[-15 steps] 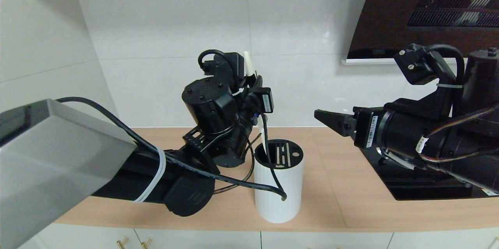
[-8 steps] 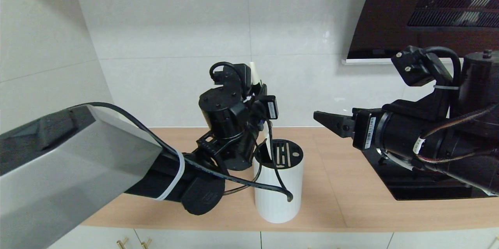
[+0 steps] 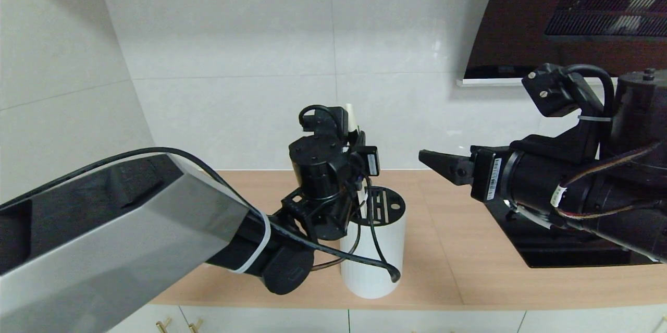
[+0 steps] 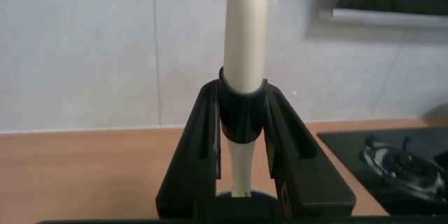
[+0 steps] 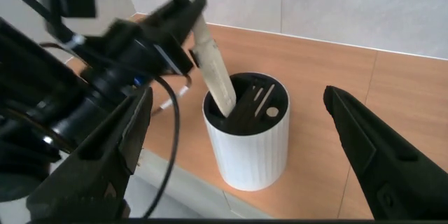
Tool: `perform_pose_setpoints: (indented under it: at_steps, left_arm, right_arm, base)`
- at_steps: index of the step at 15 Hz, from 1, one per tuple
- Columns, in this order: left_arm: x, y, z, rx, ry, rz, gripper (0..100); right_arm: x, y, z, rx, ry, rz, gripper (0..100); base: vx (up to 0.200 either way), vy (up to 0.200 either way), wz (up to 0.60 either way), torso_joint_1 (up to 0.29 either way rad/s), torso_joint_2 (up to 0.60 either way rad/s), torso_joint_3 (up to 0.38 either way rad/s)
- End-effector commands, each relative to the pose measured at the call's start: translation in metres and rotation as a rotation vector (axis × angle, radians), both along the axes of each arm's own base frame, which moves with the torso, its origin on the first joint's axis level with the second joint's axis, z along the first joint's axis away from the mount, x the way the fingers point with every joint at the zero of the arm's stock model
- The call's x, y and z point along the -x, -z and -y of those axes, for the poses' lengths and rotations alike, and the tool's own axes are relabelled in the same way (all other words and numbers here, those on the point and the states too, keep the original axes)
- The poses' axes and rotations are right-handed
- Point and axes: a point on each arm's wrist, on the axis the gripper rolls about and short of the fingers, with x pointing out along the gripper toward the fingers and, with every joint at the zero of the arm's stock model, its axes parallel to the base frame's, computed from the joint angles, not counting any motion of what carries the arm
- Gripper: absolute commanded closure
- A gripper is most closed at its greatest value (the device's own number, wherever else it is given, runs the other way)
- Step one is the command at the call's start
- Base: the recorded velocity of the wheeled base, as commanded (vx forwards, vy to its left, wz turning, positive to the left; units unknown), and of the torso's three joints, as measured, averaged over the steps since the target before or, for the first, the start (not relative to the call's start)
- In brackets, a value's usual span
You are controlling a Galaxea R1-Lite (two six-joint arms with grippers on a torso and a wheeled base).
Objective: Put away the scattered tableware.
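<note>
Insertion step. The left pincer (image 4: 243, 108) is clenched on the utensil (image 4: 246, 28), whose lower end sits in the holder (image 3: 372, 249) on the tabletop (image 3: 469, 270). The right pincer (image 3: 443, 163) is released, nearby. Next: lower fully, then release.

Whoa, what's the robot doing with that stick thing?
The left tool is shut on a cream-handled utensil, whose lower end is inside the white holder on the wooden counter. The right tool hangs open off to the side, holding nothing.
</note>
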Motion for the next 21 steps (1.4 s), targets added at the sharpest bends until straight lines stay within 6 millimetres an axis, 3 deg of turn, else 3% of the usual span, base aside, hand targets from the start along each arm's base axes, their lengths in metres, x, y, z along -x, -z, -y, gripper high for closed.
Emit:
perform_pose_setpoints:
  at_steps: [1, 9, 19, 20, 21]
  left_arm:
    - [-0.001, 0.016, 0.005, -0.016, 0.007, -0.034, 100]
    - [0.007, 0.072, 0.018, -0.033, 0.037, -0.265, 100]
    - [0.007, 0.072, 0.018, -0.033, 0.037, -0.265, 100]
    - [0.007, 0.072, 0.018, -0.033, 0.038, -0.265, 0]
    - [0.007, 0.071, 0.018, -0.031, 0.037, -0.263, 0]
  right_arm:
    - [0.000, 0.001, -0.001, 0.002, -0.001, -0.002, 0]
    - [0.000, 0.000, 0.000, 0.000, 0.001, 0.001, 0]
    - [0.000, 0.001, 0.000, 0.003, 0.001, -0.003, 0]
    - [0.000, 0.001, 0.000, 0.003, 0.001, -0.003, 0]
    - [0.000, 0.001, 0.000, 0.003, 0.001, -0.003, 0]
  base:
    - [0.000, 0.000, 0.00, 0.000, 0.00, 0.000]
    - [0.000, 0.000, 0.00, 0.000, 0.00, 0.000]
    - [0.000, 0.000, 0.00, 0.000, 0.00, 0.000]
    - [0.000, 0.000, 0.00, 0.000, 0.00, 0.000]
    - [0.000, 0.000, 0.00, 0.000, 0.00, 0.000]
